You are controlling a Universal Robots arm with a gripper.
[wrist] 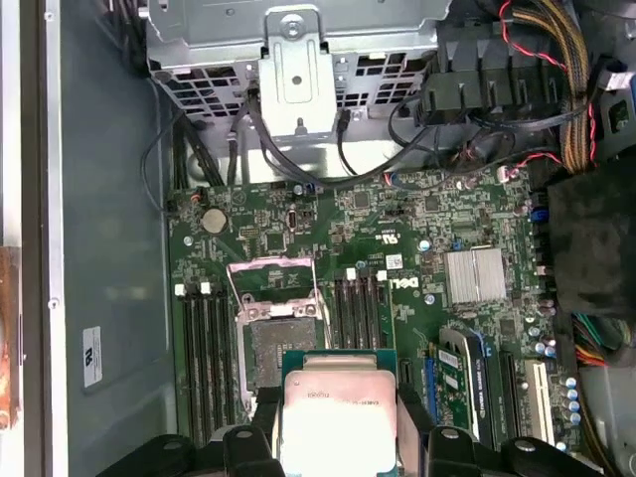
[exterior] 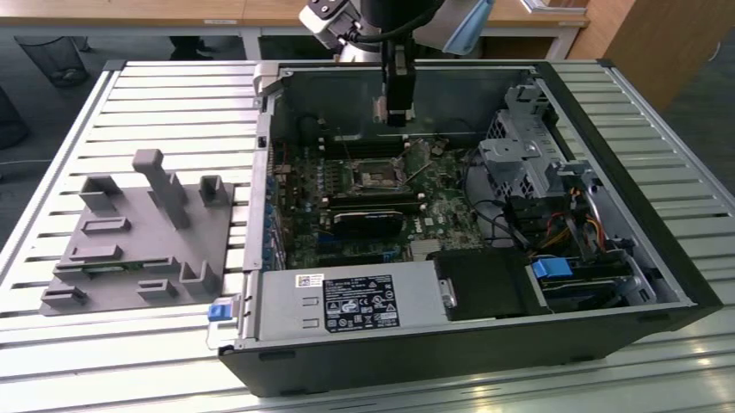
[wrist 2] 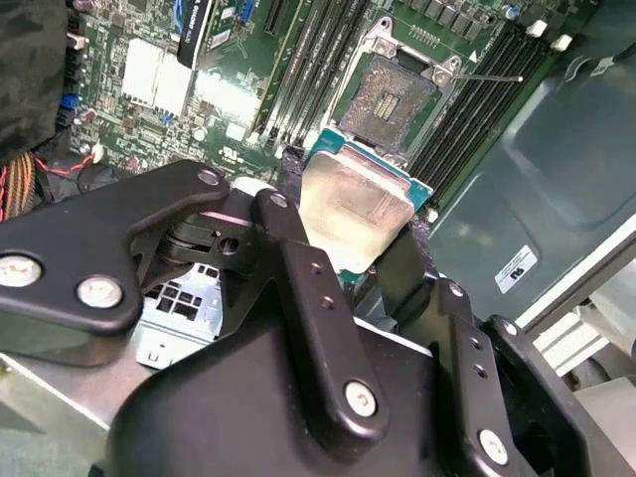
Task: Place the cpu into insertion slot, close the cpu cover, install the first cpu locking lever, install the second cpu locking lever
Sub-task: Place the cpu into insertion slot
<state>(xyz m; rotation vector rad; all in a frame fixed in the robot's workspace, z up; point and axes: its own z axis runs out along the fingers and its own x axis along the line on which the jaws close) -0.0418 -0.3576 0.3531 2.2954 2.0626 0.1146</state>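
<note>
Silvery metal tops the cpu [wrist 2: 356,214], which is pinched on two opposite edges by the black fingers [wrist 2: 298,248] of the gripper [wrist: 336,412] and held clear of the green motherboard [wrist: 397,214]. In the first wrist view the insertion slot [wrist: 278,343] lies bare close by the chip, with its dark centre uncovered. The cpu cover [wrist: 270,281] stands swung open at one edge of the slot. Long black memory slots [wrist: 204,348] run close along both sides of the socket. A finned silver heatsink [wrist: 475,275] sits further off on the board. A metal drive cage [wrist: 298,50] and a bundle of coloured wires [wrist: 568,79] crowd the board's border. In the exterior view the gripper hangs inside the open computer case [exterior: 436,361], over the back part of the board. The case lies on a slatted worktop [exterior: 172,95], and a grey plastic fixture [exterior: 138,232] rests just beside it, toward the exterior view's left.
</note>
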